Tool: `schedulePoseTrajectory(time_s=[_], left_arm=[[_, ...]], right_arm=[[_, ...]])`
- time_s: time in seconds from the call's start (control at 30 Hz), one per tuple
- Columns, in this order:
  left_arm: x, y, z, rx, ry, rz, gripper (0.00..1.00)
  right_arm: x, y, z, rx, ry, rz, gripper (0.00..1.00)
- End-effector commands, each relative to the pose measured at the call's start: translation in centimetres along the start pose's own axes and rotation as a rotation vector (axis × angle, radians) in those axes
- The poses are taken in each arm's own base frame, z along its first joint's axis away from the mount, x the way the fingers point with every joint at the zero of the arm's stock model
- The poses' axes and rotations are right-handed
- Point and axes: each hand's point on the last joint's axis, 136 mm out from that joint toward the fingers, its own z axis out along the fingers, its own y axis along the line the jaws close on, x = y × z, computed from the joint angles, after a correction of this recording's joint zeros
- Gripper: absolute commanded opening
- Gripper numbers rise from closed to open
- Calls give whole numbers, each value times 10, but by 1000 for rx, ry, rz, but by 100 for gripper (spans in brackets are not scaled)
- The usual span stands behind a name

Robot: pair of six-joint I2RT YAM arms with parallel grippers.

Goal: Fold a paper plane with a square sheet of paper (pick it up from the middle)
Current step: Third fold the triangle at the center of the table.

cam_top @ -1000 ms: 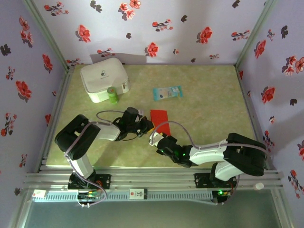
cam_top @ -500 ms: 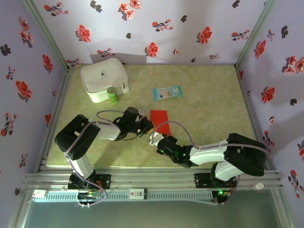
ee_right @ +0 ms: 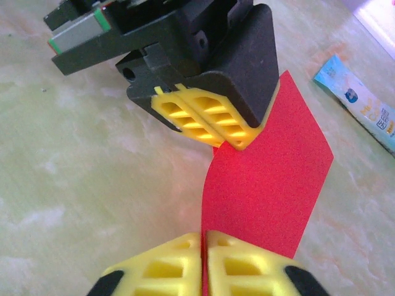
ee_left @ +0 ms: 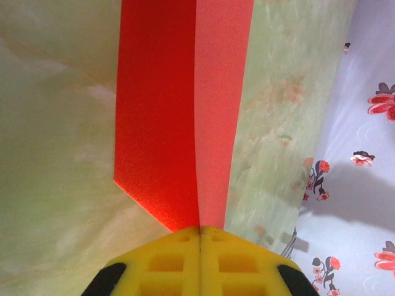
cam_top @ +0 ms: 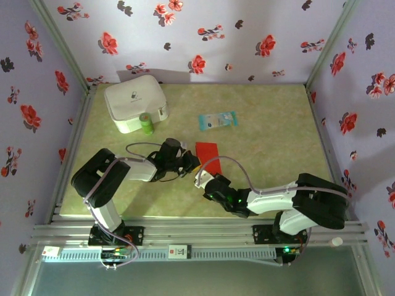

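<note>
The thin bright red sheet of paper (ee_right: 265,185), creased lengthwise, sat near the middle of the mottled green table (cam_top: 271,148), near a pale blue rectangular packet (cam_top: 216,119). The left gripper (ee_left: 199,233) pinched one end between closed yellow pads. The right gripper (ee_right: 204,237) pinched the same end likewise.

No words or numbers can be read anywhere. The pale blue packet (ee_right: 359,103) carries print too small to make out. The dark mark on the white case (cam_top: 134,102) is illegible.
</note>
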Motion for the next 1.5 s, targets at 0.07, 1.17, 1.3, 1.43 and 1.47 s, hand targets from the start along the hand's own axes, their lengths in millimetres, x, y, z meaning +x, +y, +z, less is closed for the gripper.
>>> schedulePoseTrajectory(time_s=[0.07, 1.17, 1.3, 1.43, 1.47], left_arm=[[-2, -16, -6, 17, -2, 38, 0], [-53, -54, -32, -130, 36, 372, 18], [-47, -45, -8, -142, 112, 386, 13], [-43, -29, 12, -174, 154, 378, 12], [-42, -24, 17, -186, 165, 372, 12]], right_arm=[[-2, -6, -2, 35, -10, 43, 2], [-29, 41, -4, -578, 38, 593, 0], [-21, 43, -5, -597, 56, 600, 0], [-20, 44, -4, -613, 62, 618, 0], [-19, 44, -2, -609, 66, 621, 0]])
